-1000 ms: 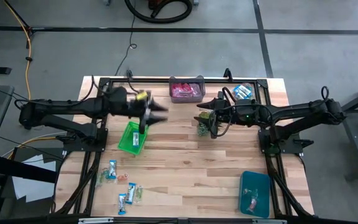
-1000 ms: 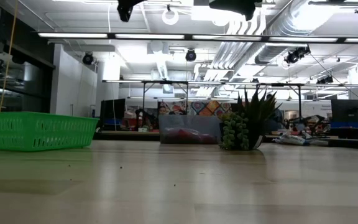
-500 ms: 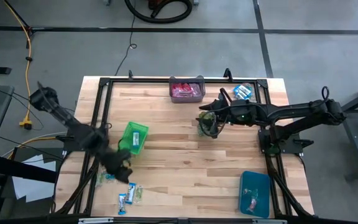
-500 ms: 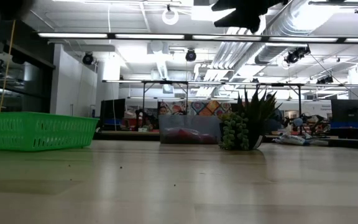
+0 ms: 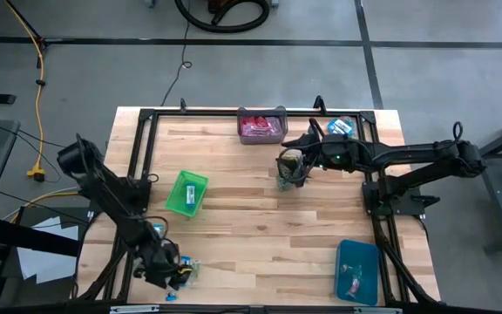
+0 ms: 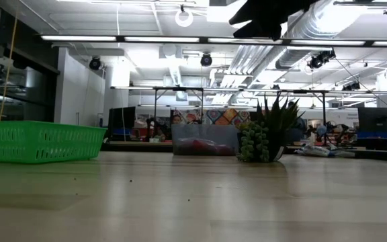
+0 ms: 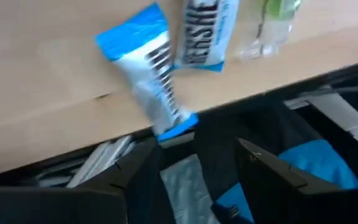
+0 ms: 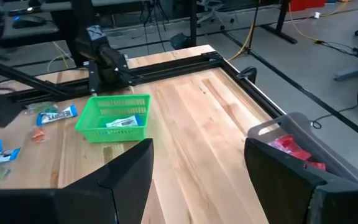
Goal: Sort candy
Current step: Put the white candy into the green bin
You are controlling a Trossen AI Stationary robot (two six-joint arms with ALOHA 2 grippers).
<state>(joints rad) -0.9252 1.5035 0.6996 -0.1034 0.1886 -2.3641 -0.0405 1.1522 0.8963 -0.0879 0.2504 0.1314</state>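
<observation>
Blue-and-white wrapped candy [image 7: 160, 81] lies flat at the bench's [image 5: 260, 227] near-left edge; left fingers [image 7: 263, 168] gape empty over it; green basket [image 5: 186, 193] nearby; right fingers [image 8: 129, 168] spread empty above the plant [image 6: 269, 131].

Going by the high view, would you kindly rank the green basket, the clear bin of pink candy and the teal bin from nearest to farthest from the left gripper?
1. Green plastic mesh basket: left of centre on the table, nearest the left gripper at the front left edge.
2. Teal plastic bin: front right corner.
3. Clear plastic bin of pink candy: back edge, middle.
</observation>
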